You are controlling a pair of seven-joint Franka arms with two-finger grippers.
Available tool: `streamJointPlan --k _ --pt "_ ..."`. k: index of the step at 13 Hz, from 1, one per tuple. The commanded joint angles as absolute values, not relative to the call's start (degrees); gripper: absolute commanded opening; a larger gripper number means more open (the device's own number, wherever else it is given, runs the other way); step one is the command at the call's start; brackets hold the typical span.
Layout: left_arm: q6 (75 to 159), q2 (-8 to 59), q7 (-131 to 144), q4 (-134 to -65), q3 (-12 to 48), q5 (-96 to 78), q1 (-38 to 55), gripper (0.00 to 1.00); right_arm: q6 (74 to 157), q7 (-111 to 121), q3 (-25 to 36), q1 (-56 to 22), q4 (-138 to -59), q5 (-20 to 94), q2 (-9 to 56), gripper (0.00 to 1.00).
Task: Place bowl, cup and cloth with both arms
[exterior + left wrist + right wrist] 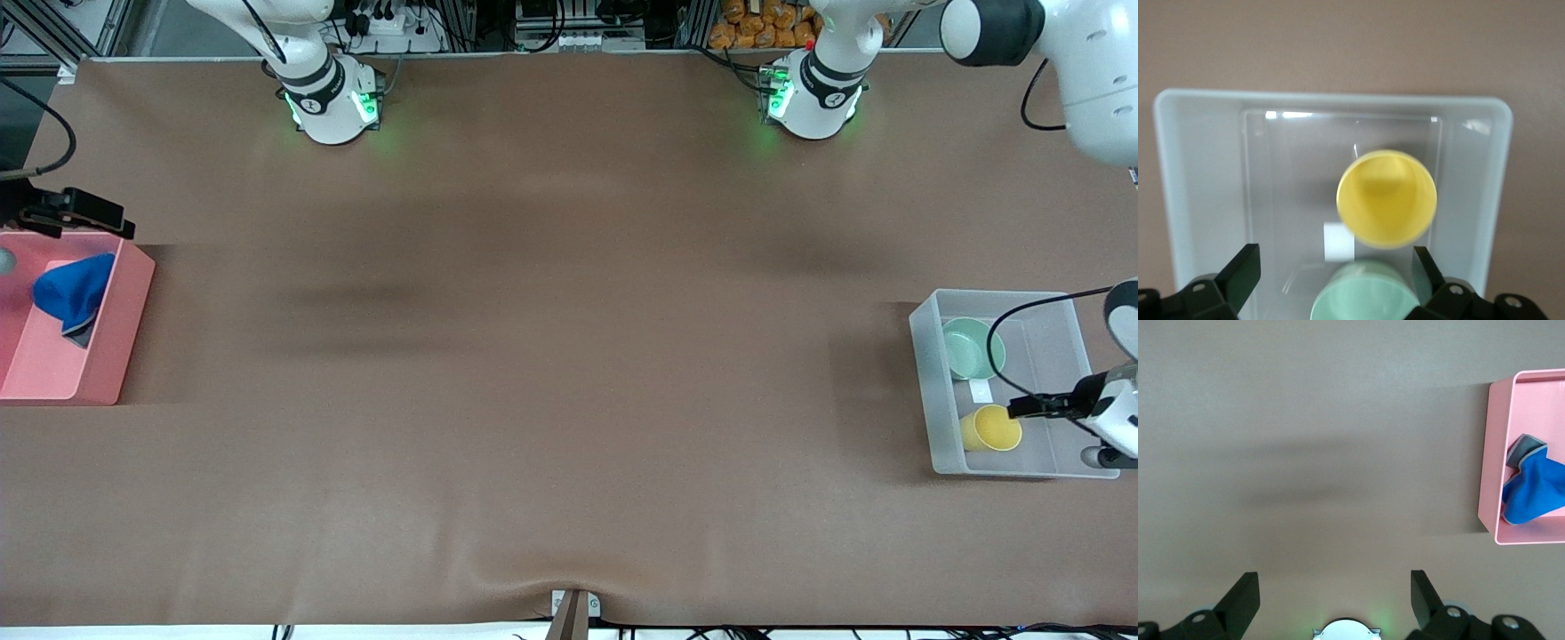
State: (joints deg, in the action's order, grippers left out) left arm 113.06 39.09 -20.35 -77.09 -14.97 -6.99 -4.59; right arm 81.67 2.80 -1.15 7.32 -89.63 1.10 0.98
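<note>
The mint-green bowl (973,348) and the yellow cup (991,428) stand upright in a clear bin (929,391) at the left arm's end, the cup nearer the front camera. My left gripper (1049,411) hangs over this bin, open and empty. In the left wrist view (1335,260) the bowl (1365,297) lies below its spread jaws, beside the cup (1386,199). The blue cloth (71,289) lies crumpled in a pink bin (116,356) at the right arm's end. My right gripper (89,222) is open and empty, high over bare table (1335,580), apart from the cloth (1535,490).
A white label (1338,241) lies on the clear bin's floor (1178,200). The pink bin's wall (1491,453) stands off to one side of the right gripper. A brown mat covers the table. A bracket (573,609) sits at its near edge.
</note>
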Motion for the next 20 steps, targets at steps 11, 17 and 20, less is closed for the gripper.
streamJointPlan --k 11,17,20 --pt "92.2 16.4 -5.3 -84.1 -13.0 -1.1 5.7 1.00 80.3 -5.8 -0.1 4.7 -87.7 1.7 -2.5 1.00" --pt "92.5 -3.3 -9.1 -98.2 -11.1 0.4 5.1 1.00 80.3 -3.7 -0.4 4.3 -87.7 1.7 -2.5 1.00" --pt "92.9 -5.0 -9.3 -99.0 -10.9 0.6 5.1 1.00 80.3 -3.7 -0.4 3.5 -87.7 1.7 -2.5 1.00"
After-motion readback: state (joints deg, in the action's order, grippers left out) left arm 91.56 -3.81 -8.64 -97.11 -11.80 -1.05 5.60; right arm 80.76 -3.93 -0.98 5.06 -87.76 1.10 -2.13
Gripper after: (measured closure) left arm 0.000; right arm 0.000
